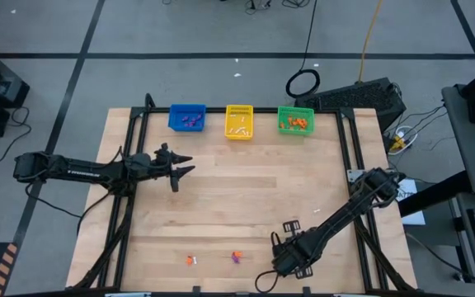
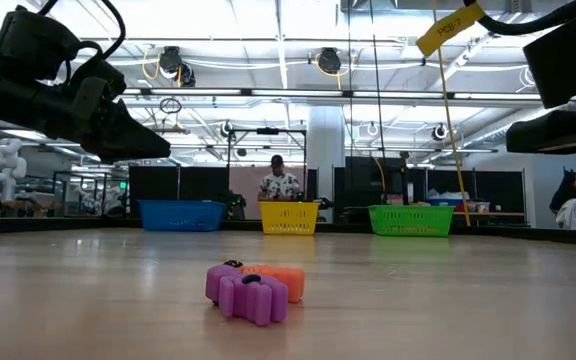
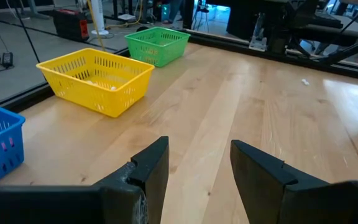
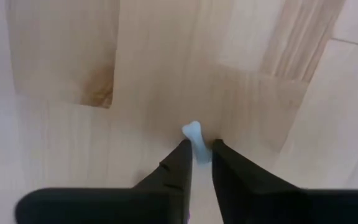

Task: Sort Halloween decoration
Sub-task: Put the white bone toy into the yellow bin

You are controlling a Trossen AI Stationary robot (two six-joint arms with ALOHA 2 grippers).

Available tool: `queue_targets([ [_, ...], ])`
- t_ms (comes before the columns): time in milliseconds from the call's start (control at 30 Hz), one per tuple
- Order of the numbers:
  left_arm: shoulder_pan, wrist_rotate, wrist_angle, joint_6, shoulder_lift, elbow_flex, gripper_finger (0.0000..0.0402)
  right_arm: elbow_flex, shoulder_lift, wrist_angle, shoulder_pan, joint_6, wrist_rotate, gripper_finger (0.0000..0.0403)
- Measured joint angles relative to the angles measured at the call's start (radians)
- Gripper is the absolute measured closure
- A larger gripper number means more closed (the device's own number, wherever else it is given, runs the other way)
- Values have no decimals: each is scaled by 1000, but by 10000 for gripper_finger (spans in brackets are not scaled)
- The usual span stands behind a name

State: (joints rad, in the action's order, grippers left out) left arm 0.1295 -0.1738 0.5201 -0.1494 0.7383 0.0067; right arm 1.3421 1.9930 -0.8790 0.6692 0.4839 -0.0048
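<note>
low down, right gripper (image 4: pixel 197 152) fingers pinch a smooth white bone-shaped trinket (image 4: pixel 193 132).

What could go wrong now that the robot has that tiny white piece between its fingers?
1. The right pincer pinches the white trinket only at its fingertips, most of it poking out; it might slip free on the way to the yellow basket.
2. The purple trinket and orange trinket touch each other, so a later grab might take both.
The left pincer waits open.
</note>
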Motion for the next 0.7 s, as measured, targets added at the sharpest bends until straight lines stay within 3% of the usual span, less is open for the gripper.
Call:
queue_targets([
  [200, 0, 0, 0, -1, 0, 0, 231, -14, 1, 17, -38, 7, -23, 396],
  [367, 0, 0, 0, -2, 0, 0, 231, -15, -20, 22, -68, 14, -30, 400],
  [700, 0, 0, 0, -2, 0, 0, 231, -19, -145, 57, -138, 33, 109, 403],
])
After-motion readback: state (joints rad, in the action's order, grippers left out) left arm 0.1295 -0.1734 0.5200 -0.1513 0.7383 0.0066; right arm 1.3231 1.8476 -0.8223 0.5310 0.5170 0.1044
